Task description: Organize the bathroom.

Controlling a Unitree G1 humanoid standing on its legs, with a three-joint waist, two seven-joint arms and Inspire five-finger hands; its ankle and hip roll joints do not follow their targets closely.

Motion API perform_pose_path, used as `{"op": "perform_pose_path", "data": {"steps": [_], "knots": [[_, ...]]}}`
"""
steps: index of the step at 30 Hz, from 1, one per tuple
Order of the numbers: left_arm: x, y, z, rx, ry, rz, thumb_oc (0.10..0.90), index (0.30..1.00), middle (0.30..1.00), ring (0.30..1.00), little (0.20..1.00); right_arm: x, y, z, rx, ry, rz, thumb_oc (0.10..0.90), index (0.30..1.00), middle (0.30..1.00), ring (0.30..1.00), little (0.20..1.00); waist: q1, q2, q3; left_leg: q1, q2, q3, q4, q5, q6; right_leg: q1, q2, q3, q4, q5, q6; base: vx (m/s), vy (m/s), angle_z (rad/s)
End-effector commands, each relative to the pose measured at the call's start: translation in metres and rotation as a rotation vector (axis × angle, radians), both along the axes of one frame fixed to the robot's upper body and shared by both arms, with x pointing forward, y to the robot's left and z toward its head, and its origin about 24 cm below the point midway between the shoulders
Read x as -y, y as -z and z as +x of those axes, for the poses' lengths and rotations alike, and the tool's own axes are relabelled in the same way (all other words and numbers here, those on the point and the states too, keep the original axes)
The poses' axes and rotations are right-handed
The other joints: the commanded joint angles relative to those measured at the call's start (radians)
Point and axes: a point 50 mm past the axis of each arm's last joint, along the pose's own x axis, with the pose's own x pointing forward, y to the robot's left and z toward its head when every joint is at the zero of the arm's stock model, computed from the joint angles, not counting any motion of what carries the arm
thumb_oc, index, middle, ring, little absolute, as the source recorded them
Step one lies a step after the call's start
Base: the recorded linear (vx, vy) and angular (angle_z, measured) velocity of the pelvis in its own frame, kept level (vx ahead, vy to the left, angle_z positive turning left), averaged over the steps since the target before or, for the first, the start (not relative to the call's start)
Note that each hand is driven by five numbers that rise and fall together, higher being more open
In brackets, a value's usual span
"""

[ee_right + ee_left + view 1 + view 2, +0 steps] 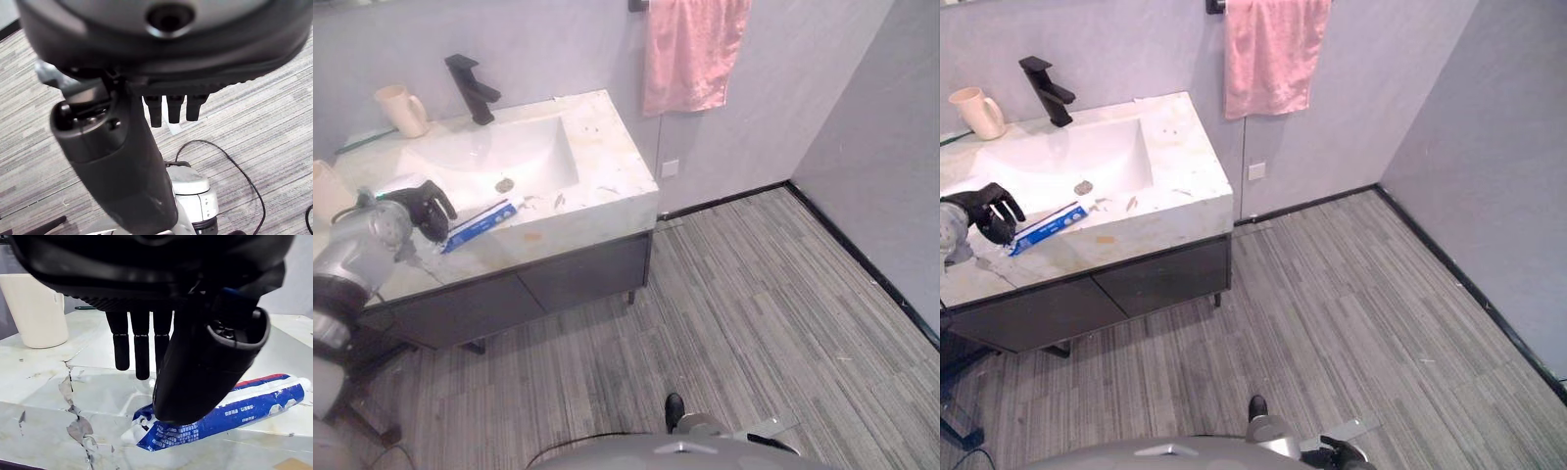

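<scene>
A blue and white toothpaste tube (480, 223) lies flat on the front strip of the marble vanity top (607, 166), just in front of the white sink basin (499, 157). My left hand (426, 208) hovers at the tube's left end. In the left wrist view its fingers (142, 347) hang straight down and the thumb (195, 372) reaches over the left end of the tube (234, 413); I cannot tell if it touches. The hand is nearly closed. My right hand (117, 161) hangs low over the floor, fingers straight, holding nothing.
A cream mug (403, 110) and a black faucet (472, 88) stand behind the basin. Another cream container (36, 308) stands on the counter's left end. A pink towel (693, 54) hangs on the wall. Grey plank floor (754, 313) stretches to the right.
</scene>
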Motion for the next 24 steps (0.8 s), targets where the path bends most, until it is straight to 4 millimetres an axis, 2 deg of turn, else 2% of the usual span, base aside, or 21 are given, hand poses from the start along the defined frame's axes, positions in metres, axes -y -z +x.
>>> {"op": "perform_pose_path", "data": {"steps": [1,13,24], "knots": [[-0.011,-0.054,0.002,0.218,-0.041,0.09,0.8,0.9,0.9,0.9,0.9,0.012,-0.005,0.013,0.043,0.013,-0.029,0.8,0.9,0.9,0.9,0.9,-0.006,0.056,-0.006,-0.068,-0.051,0.12,0.117,-0.058,0.07,0.002,0.015,0.076,0.112,-0.184,0.113,0.0,0.0,0.0],[-0.014,-0.069,0.003,0.236,-0.073,0.1,0.8,0.9,0.9,0.9,0.9,0.007,-0.004,0.014,0.032,0.002,-0.018,0.8,0.9,0.9,0.9,0.9,-0.003,0.059,-0.013,-0.064,-0.048,0.12,0.11,-0.055,0.067,0.01,0.015,0.072,0.106,-0.184,0.115,0.0,0.0,0.0],[-0.014,-0.074,0.003,0.258,-0.061,0.102,0.8,0.9,0.9,0.9,0.9,0.006,-0.003,0.014,0.024,0.002,-0.021,0.8,0.9,0.9,0.9,0.9,0.0,0.057,-0.02,-0.058,-0.052,0.116,0.106,-0.055,0.069,0.017,0.016,0.074,0.099,-0.182,0.115,0.0,0.0,0.0]]}}
